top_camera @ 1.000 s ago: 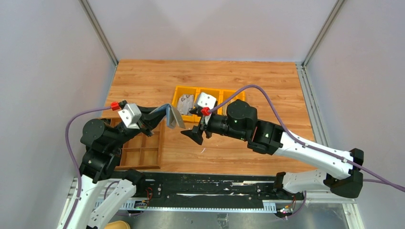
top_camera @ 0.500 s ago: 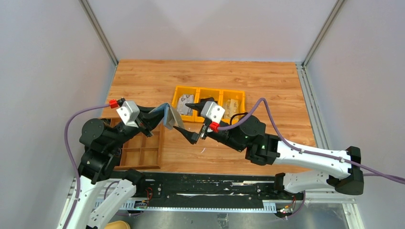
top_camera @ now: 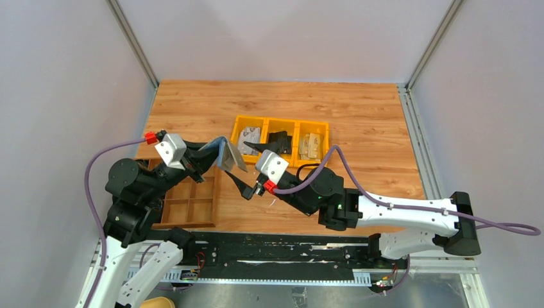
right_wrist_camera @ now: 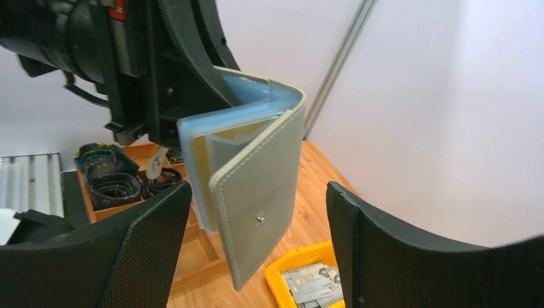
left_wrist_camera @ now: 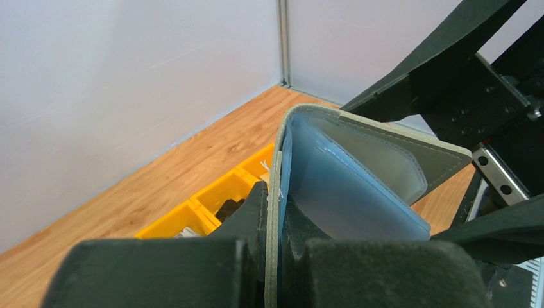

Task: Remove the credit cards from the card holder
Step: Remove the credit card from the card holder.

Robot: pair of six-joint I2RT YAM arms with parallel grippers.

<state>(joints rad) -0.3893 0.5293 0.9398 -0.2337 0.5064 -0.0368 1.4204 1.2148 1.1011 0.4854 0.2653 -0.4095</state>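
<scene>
The grey-blue card holder (top_camera: 226, 156) is held up in the air, folded open, above the table's left middle. My left gripper (top_camera: 206, 160) is shut on one cover of it; the left wrist view shows the jaws (left_wrist_camera: 274, 224) pinching the cover's edge, with blue inner sleeves (left_wrist_camera: 346, 192) fanned out. My right gripper (top_camera: 247, 168) is open, its fingers either side of the hanging cover (right_wrist_camera: 256, 186) and not touching it. A tan card edge (right_wrist_camera: 200, 173) shows between the sleeves. Grey credit cards (right_wrist_camera: 314, 279) lie in the yellow bin.
The yellow bin (top_camera: 282, 122) has three compartments: cards at left (top_camera: 250, 138) and right (top_camera: 312, 145), a black item (top_camera: 279, 140) in the middle. A brown wooden compartment tray (top_camera: 192, 200) sits under the left arm, with coiled cables (right_wrist_camera: 109, 179) in it.
My right arm has swung left and higher, bringing its open jaws from beside the bin to around the holder's hanging cover. The left gripper has kept hold of the holder, almost still.
</scene>
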